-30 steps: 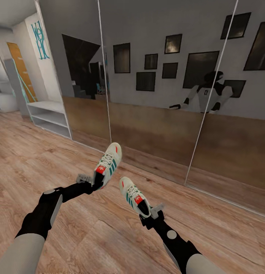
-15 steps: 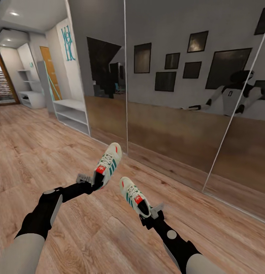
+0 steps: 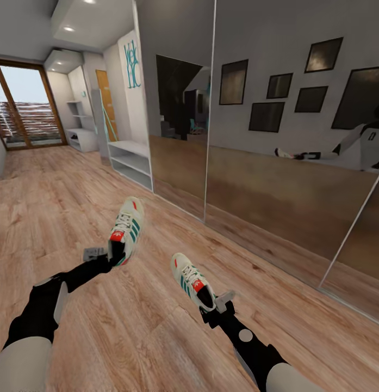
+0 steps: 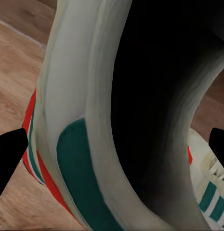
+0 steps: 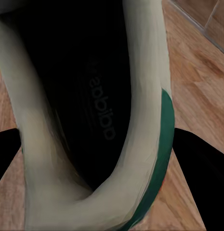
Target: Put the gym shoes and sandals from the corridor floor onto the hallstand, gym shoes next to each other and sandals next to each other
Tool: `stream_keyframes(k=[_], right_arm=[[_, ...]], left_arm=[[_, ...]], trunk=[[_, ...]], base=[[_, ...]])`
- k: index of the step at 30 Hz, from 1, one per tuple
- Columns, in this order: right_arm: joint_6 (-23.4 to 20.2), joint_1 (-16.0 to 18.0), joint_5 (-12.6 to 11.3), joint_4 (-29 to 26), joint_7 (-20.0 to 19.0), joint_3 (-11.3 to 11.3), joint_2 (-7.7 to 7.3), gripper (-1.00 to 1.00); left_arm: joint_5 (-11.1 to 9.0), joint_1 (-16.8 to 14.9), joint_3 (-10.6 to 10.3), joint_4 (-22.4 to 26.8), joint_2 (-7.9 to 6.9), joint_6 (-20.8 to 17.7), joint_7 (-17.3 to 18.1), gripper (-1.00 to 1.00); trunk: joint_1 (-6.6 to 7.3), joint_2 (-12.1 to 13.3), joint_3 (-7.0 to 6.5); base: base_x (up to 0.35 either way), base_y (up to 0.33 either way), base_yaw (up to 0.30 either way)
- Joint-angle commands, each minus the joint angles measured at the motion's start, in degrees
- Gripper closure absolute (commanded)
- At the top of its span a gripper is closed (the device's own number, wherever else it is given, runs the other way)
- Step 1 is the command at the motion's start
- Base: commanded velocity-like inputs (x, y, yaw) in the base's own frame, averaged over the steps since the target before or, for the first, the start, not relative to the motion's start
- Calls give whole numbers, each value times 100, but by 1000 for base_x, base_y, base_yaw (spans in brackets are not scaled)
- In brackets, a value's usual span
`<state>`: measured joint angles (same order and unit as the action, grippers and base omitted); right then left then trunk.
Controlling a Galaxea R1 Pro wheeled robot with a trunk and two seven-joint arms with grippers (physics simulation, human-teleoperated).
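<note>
Both gym shoes are held above the corridor floor. My left gripper is shut on the heel of one gym shoe, whose toe points up and away. My right gripper is shut on the heel of the other gym shoe. In the left wrist view the shoe collar sits between the dark fingertips. In the right wrist view the shoe opening lies between the fingers. The hallstand stands far down the corridor on the left. The sandals are out of view.
A mirrored wardrobe wall runs along the right. A low white two-shelf bench with teal lettering above it stands against that wall. A glass door closes the corridor's far end. Open wood floor stretches ahead on the left.
The camera has turned left, bringing the corridor end and the glass door into view. My left arm has swung left with its shoe. The right arm holds its pose.
</note>
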<state>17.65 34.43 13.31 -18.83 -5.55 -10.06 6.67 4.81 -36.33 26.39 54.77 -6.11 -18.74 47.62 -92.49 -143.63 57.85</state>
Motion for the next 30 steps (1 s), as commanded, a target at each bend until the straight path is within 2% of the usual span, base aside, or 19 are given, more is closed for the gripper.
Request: stream_keyframes(k=[1, 5, 12, 23, 26, 27, 28, 30], right_arm=[[19, 3, 41, 2, -7, 17, 1, 100], [19, 4, 41, 2, -7, 14, 1, 100], [18, 3, 41, 2, -7, 18, 1, 100], [18, 2, 28, -5, 16, 55, 1, 100], [1, 2, 24, -27, 17, 231, 1, 100], [-237, 8, 19, -427, 19, 562, 1, 100], [-553, 8, 15, -716, 16, 756, 1, 100], [-893, 9, 8, -965, 9, 1004, 1, 100]], left_arm=[[35, -6, 95, 8, 5, -36, 36, 100], [37, -6, 230, 7, 5, -32, 29, 100], [30, -6, 252, 1, 13, -19, 36, 100], [20, -6, 244, -2, 22, -24, 37, 100], [20, -6, 245, -2, 22, -24, 37, 100], [20, -6, 244, -2, 22, -24, 39, 100], [20, -6, 244, -2, 22, -24, 38, 100], [20, -6, 244, -2, 27, -24, 39, 100]], trunk=[[1, -2, 5], [1, -2, 5], [1, -2, 5], [1, -2, 5], [1, -2, 5], [1, -2, 5], [1, -2, 5], [1, -2, 5]], base=[[0, 0, 298], [0, 0, 298], [176, 0, 283], [343, 0, 24], [346, 0, 0], [346, 0, 0], [346, 0, 0], [346, 0, 0]])
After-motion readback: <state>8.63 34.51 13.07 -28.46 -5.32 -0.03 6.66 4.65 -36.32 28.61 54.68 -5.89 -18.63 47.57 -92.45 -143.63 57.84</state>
